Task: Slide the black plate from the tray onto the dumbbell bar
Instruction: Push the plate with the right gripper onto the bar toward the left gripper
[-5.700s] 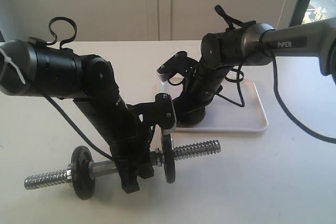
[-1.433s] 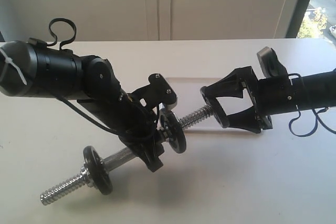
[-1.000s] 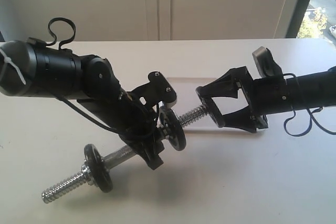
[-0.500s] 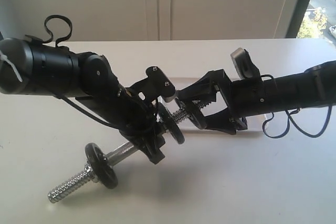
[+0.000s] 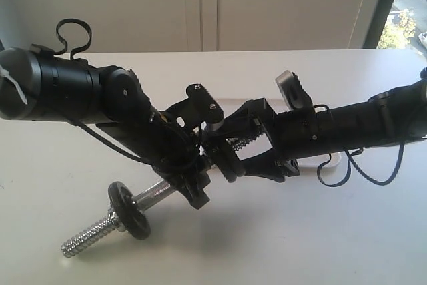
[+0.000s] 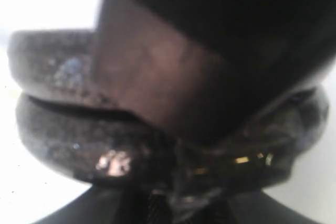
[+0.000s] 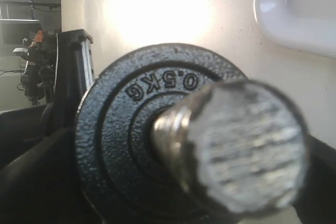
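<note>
- R gripper (image 5: 232,153) is pushing in along the dumbbell bar (image 5: 157,191) vs 0.5 s ago, fingers clamped on the black plate (image 7: 126,124).
- Plate is now riding the threaded end, off the tray (image 7: 299,14).
- L gripper (image 5: 192,186) is clamping the bar mid-shaft, holding it tilted.
- Seating looking nrly done; release prob next.

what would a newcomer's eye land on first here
The dumbbell bar stands out, held tilted by the left gripper mid-scene, with a second plate near its low end. The right gripper holds the black plate threaded on the bar's upper end; the right wrist view shows it stamped 0.5KG.
</note>
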